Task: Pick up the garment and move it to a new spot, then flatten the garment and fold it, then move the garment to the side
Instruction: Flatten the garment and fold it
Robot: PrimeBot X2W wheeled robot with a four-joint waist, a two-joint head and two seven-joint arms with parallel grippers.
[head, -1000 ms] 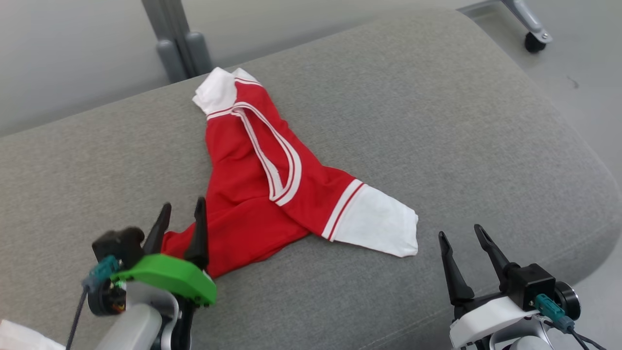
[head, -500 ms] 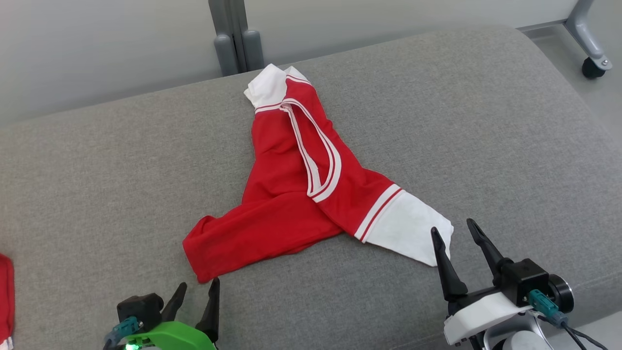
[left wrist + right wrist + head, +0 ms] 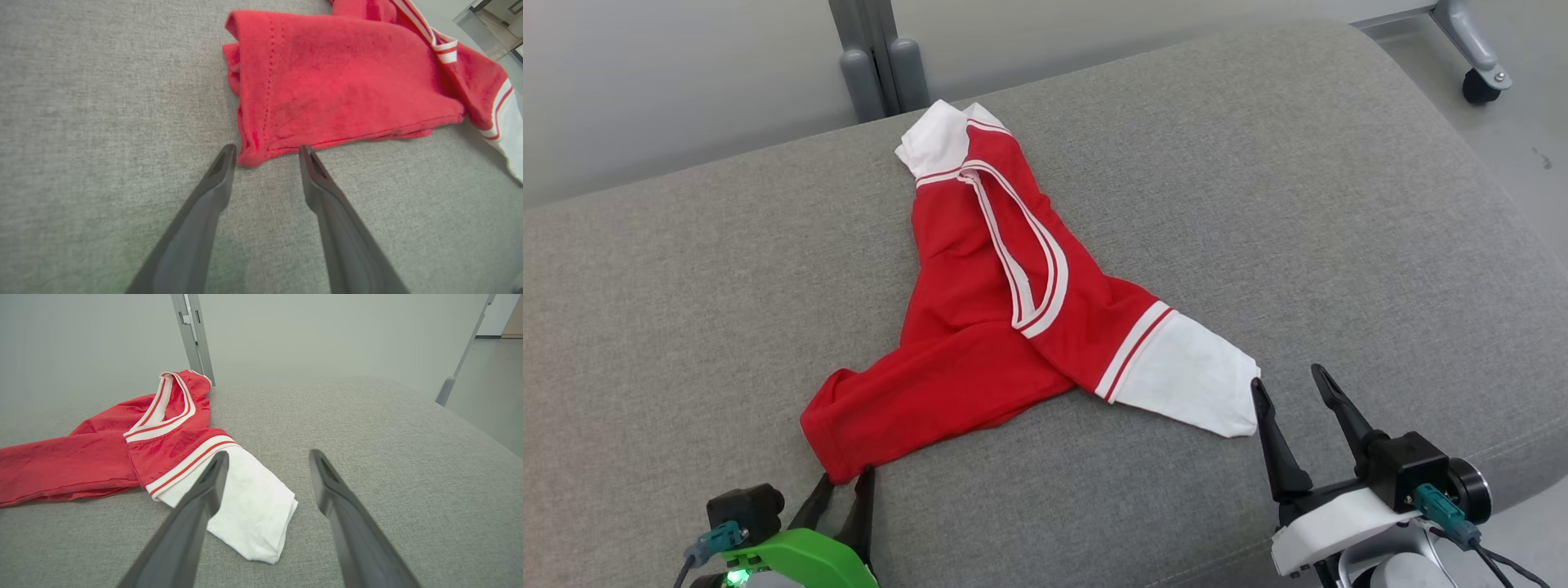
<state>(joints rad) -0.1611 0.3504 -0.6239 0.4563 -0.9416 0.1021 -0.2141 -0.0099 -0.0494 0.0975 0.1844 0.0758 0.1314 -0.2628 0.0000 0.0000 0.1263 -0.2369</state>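
Fingers (image 3: 212,192) of the left gripper (image 3: 266,150): parted, tips set either side of the red hem corner (image 3: 250,157), nothing pinched between them. Low over the grey cushion (image 3: 1258,204), right at the cloth's edge; cannot tell whether actually touching it. Fingers (image 3: 192,506) of the right gripper (image 3: 268,454): spread wide, released, holding nothing. Poised just beside the white sleeve end (image 3: 1184,384), one finger overlapping the white cloth in the right wrist view, the other over bare cushion.

As for the garment (image 3: 980,327): red top with white striped trim, lying in a rough three-armed heap across the middle of the cushion. One white end toward the far edge near the grey post (image 3: 874,41), the other toward the right gripper, the red hem toward the left gripper. Folded over itself, collar trim (image 3: 1021,278) on top. Lifted nowhere.

Step in hand, by the look of it: spreading the garment flat, with the left gripper about to take the hem corner and pull it out while the right waits. Already handled, but not yet flat or folded.

Next move, as a judgement:
- Calls for closing the left pair on the hem corner, deep enough to take both layers rather than just the stitched edge.
- Calls for keeping the right pair waiting by the sleeve end.
- Then an outward pull with the left arm, so the cloth spreads instead of staying bunched.

Likely trouble: thin fabric slipping out of a shallow pinch, or a fingertip catching the cushion's weave along with the cloth.
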